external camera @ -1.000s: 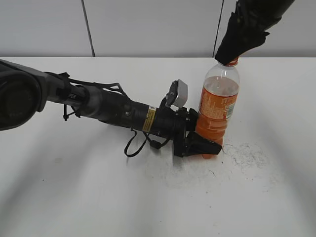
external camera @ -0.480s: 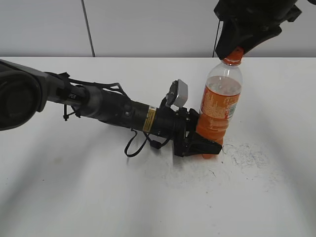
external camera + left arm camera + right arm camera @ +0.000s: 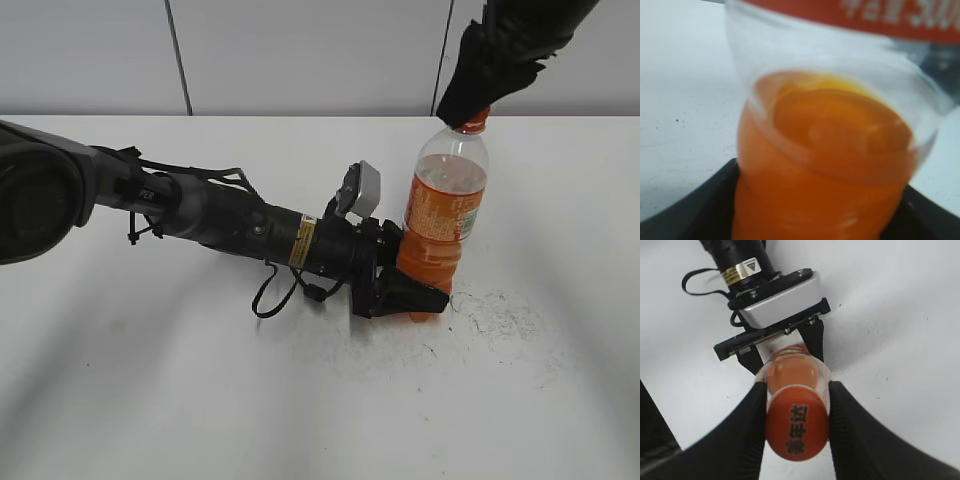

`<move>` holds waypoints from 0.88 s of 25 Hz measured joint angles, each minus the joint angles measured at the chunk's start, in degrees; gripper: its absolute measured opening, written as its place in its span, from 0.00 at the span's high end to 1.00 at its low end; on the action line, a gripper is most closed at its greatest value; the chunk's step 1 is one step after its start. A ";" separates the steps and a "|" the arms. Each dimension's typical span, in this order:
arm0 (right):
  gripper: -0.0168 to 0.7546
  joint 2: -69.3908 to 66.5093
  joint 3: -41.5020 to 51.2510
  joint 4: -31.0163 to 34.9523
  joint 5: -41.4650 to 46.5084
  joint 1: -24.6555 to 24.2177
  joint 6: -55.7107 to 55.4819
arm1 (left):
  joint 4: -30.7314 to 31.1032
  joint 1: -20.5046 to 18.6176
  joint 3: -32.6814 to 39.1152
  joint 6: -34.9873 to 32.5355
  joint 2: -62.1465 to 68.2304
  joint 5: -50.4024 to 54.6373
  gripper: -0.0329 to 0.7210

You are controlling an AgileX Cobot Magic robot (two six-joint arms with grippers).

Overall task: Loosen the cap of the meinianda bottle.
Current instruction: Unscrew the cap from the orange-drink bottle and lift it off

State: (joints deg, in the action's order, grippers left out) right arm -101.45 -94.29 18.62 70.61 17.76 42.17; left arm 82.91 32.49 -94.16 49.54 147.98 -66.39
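Note:
The meinianda bottle (image 3: 441, 215) stands on the white table with orange drink and an orange label. My left gripper (image 3: 410, 293) is shut on its lower part from the left. In the left wrist view the bottle's bottom (image 3: 825, 150) fills the frame between the black fingers of the left gripper (image 3: 820, 220). My right gripper (image 3: 472, 112) comes down from above and covers most of the cap (image 3: 479, 119). In the right wrist view the orange cap (image 3: 797, 429) with dark printed characters sits between the right gripper's (image 3: 797, 432) two black fingers, which press on its sides.
The left arm (image 3: 220, 215) lies low across the white table (image 3: 150, 400) from the left edge to the bottle. Grey scuff marks (image 3: 500, 312) are on the table right of the bottle. A pale wall runs behind.
The right wrist turned on the cap half a second ago and has turned back close to its earlier pose. The bottle's top sits slightly further right than one second ago. The left arm has not moved.

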 joint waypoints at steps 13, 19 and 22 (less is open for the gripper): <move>0.41 0.00 0.00 2.34 -0.78 0.00 7.58 | 0.29 0.00 0.00 -0.41 0.00 -0.11 0.23; 0.29 0.00 0.00 1.79 -2.24 0.00 -16.22 | 0.35 0.00 0.00 -0.41 0.00 -0.11 0.23; 0.28 0.00 0.00 -0.02 -1.31 0.00 -30.03 | 0.35 0.00 0.00 -0.47 0.00 -0.11 0.23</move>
State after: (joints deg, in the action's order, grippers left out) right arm -101.45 -94.29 18.61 69.30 17.76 12.15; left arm 83.26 32.49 -94.16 49.07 147.98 -66.50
